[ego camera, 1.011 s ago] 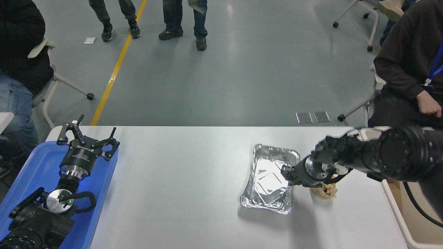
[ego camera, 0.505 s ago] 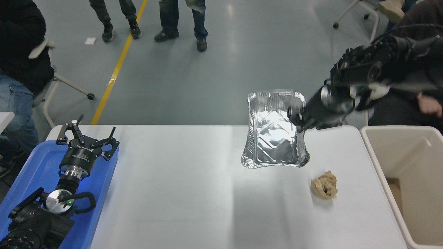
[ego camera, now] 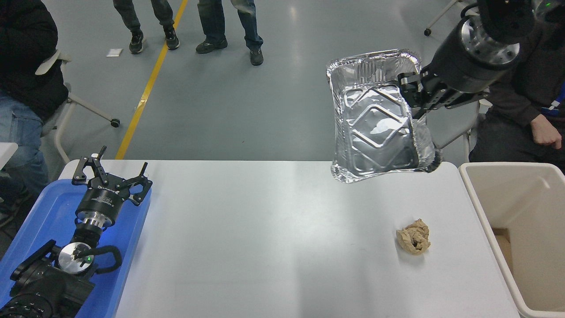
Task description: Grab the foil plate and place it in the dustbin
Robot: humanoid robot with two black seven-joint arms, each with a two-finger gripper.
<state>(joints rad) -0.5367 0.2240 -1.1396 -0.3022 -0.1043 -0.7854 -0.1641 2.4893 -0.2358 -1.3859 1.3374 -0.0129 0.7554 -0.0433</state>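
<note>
The shiny silver foil plate (ego camera: pixel 375 119) hangs high above the table's far right part, tilted so its diamond-patterned base faces the camera. My right gripper (ego camera: pixel 415 99) is shut on the plate's right rim and holds it clear of the table. The beige dustbin (ego camera: pixel 479 201) stands off the table's right edge, below and to the right of the plate. My left gripper (ego camera: pixel 110 174) is open and parked over the blue tray at the lower left.
A crumpled brown paper ball (ego camera: pixel 413 236) lies on the white table (ego camera: pixel 265 238) near the dustbin. A flat blue tray (ego camera: pixel 44 212) sits at the left edge. A seated person (ego camera: pixel 529 97) is behind the dustbin; other people stand at the far side.
My right gripper has lifted the foil plate from the table, up and to the right, towards the dustbin. The left arm has not moved.
</note>
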